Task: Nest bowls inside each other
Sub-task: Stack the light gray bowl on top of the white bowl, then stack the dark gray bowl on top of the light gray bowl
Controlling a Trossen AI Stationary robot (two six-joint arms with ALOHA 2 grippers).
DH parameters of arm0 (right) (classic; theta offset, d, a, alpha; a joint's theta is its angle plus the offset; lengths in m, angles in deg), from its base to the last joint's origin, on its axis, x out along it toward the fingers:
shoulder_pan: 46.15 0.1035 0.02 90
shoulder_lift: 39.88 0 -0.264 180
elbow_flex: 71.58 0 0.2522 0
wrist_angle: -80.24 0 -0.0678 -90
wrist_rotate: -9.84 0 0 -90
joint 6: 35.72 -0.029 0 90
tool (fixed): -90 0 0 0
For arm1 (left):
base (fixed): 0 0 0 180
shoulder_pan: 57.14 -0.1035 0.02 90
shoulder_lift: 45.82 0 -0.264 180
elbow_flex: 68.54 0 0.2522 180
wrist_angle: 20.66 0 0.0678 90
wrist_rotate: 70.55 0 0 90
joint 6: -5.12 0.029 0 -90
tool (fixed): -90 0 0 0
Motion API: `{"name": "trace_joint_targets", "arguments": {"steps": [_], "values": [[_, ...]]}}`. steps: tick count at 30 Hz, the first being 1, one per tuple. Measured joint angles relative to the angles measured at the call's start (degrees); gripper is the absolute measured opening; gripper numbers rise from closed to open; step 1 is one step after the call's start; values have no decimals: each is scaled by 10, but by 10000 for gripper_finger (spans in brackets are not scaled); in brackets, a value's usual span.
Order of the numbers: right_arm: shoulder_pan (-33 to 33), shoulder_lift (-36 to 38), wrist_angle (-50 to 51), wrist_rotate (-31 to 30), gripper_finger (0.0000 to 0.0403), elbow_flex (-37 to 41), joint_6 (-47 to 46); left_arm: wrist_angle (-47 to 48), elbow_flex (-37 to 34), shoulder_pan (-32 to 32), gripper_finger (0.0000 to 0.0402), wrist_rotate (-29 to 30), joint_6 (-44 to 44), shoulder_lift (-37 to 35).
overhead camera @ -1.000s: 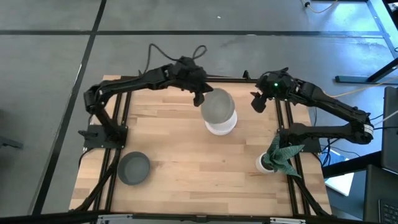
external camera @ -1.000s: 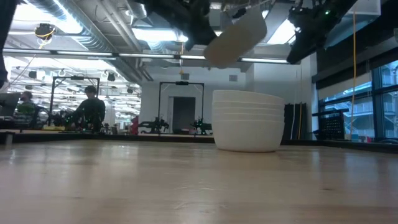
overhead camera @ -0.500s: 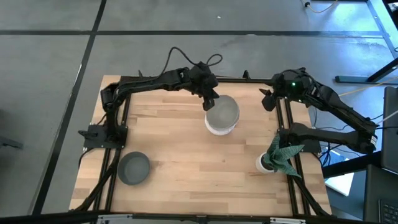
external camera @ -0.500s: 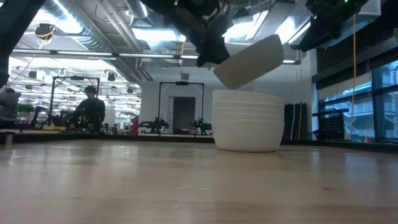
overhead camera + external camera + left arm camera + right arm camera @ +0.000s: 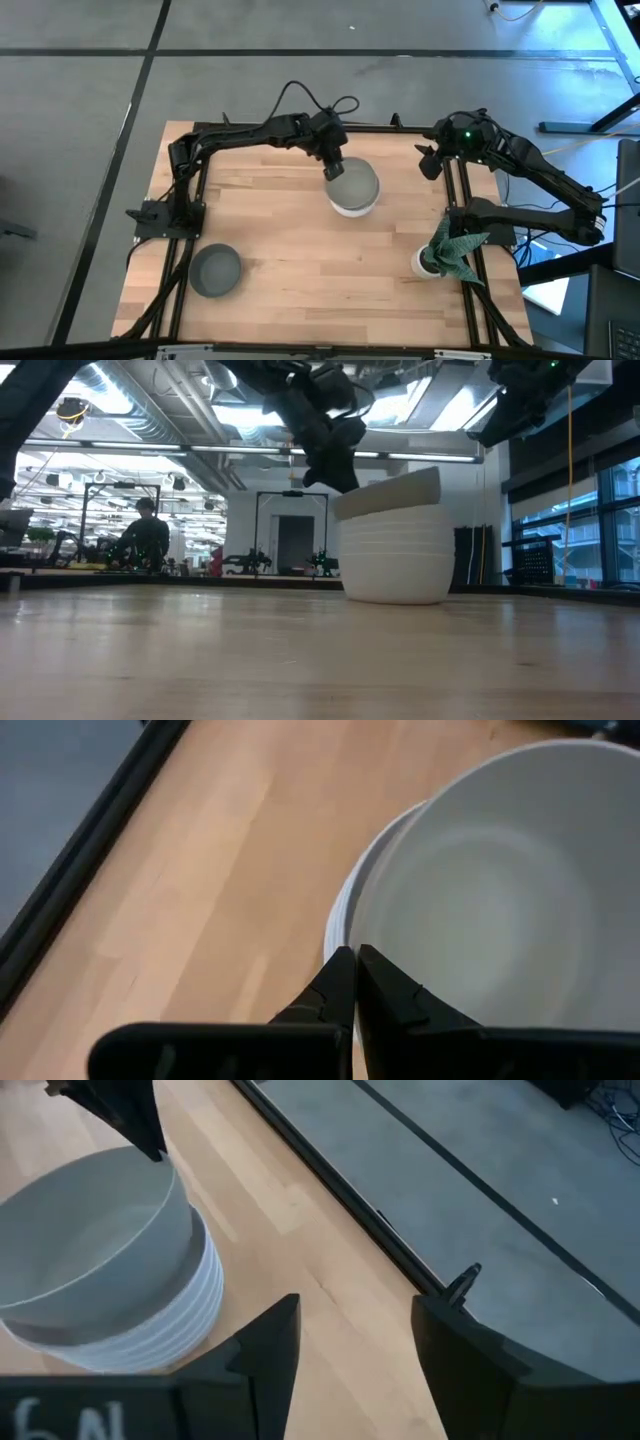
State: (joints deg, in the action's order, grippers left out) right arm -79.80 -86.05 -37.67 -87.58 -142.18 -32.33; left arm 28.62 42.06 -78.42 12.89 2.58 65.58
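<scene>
A stack of several white bowls [image 5: 353,205] [image 5: 395,555] stands on its base at the table's far middle. A grey bowl [image 5: 355,183] [image 5: 392,492] sits tilted in the top of that stack, and my left gripper [image 5: 334,168] [image 5: 338,485] is shut on it. A second grey bowl [image 5: 215,270] rests on its base near the table's near left corner. My right gripper [image 5: 430,160] [image 5: 355,1330] hangs open, high over the table's far right edge, touching nothing. My left gripper pinches the grey bowl's rim [image 5: 352,925] on the side toward the table's far left, one finger inside [image 5: 385,985] the bowl and one outside. The fingers come slanting down from above. The bowl is tilted, its lower part sunk into the top white bowl [image 5: 395,520].
A small white pot with a green plant [image 5: 435,255] stands at the table's right edge, near side. Black frame rails [image 5: 195,170] run along the table's left, right and far edges. Bare wood [image 5: 310,270] lies between the stack and the near edge.
My left gripper has moved down and a little toward the table's right, lowering the grey bowl from a steep tilt above the stack into the top white bowl, where it now sits less tilted. My right gripper has drawn back toward the far right edge.
</scene>
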Motion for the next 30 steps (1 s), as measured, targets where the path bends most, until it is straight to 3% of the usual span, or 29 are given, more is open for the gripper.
{"name": "trace_joint_targets", "arguments": {"steps": [13,18,25,30], "values": [[0,0,0,0,193,0,4,115,0,-1,0,27,-5,0],[0,0,0,0,193,0,6,121,0,-5,3,5,-1,0],[0,0,0,0,193,0,13,88,0,0,38,0,29,0],[0,0,0,0,193,0,16,48,0,0,88,-5,30,0]]}}
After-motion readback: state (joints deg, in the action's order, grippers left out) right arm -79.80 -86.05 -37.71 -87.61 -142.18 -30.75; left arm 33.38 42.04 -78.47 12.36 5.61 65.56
